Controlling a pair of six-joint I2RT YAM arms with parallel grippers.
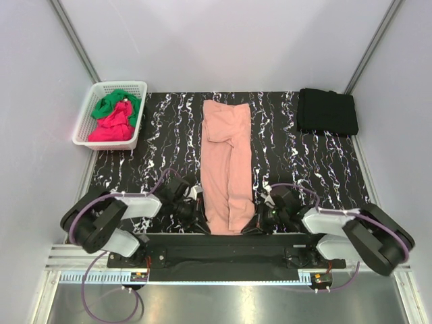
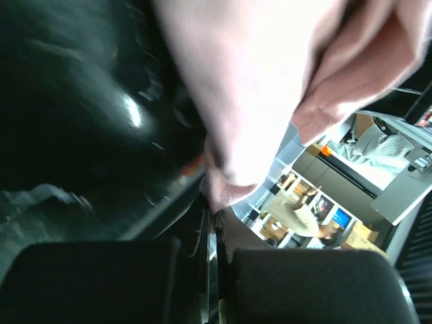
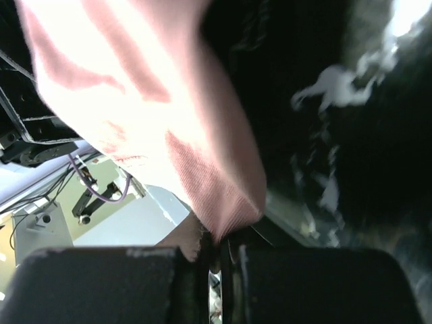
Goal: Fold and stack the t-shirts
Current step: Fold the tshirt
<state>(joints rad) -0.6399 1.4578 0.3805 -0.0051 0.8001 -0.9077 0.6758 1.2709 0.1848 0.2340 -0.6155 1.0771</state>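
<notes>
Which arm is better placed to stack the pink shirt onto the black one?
Probably right: the black shirt lies far right, on its side, and the right hand pinches the pink shirt at a near corner.

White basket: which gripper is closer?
Left. The left gripper, shut on the near-left corner of the pink t-shirt, sits on the side of the white basket; the right gripper, shut on the near-right corner, is across the shirt.

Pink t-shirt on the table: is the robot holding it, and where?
Yes. The left end effector and right end effector are each shut on a near corner of the salmon-pink t-shirt.
</notes>
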